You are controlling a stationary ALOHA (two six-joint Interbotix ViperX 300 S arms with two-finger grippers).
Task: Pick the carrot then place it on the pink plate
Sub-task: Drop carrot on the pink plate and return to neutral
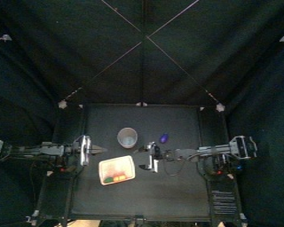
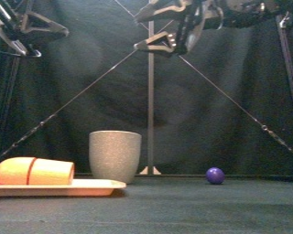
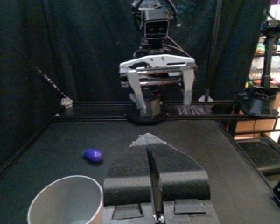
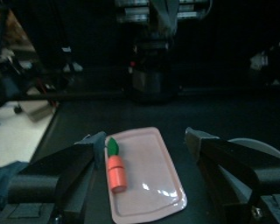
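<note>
The carrot (image 4: 112,163) lies flat on the pink plate (image 4: 154,179), close along one of its long sides, green top pointing away from the right wrist camera; the plate sits on the table (image 1: 169,191) towards the front left, with the grey cup (image 2: 114,155) standing behind it and a small purple ball (image 2: 215,175) off to the right, well apart from both; the right gripper (image 4: 145,138) hangs over the plate with its jaws spread wide and nothing between them, and the front view puts it high above the table, clear of everything; the left gripper (image 3: 150,144) has its jaws pressed together on nothing, its arm resting at the table's left side

The carrot lies below the right gripper and off to one side, nearer one jaw than the other rather than centred in the gap; its long axis runs crosswise to the line on which those jaws close, so they would meet its narrow width; from above, the plate lies between the two grippers and the right one seems the nearer, though the carrot is too small there to be sure how it lies; since the carrot is on the plate and the jaws are empty, the placing looks done; what remains, I judge, is for the right arm to draw away without brushing the plate
</note>
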